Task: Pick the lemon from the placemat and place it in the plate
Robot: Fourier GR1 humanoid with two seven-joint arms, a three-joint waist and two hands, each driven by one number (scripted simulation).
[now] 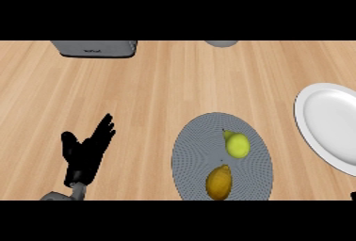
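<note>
Two fruits lie on the placemat (191, 155) right of the open, resting left hand (87, 153), untouched, so pickup hasn't begun; the lemon (220, 182) needs grasping, then carrying further right to the plate (327, 122).

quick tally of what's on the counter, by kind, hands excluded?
Fruit: 2, a yellow-green one and a darker yellow one
Placemat: 1
Plate: 1
Grey appliance: 1
Grey object at top edge: 1
Total: 6
</note>
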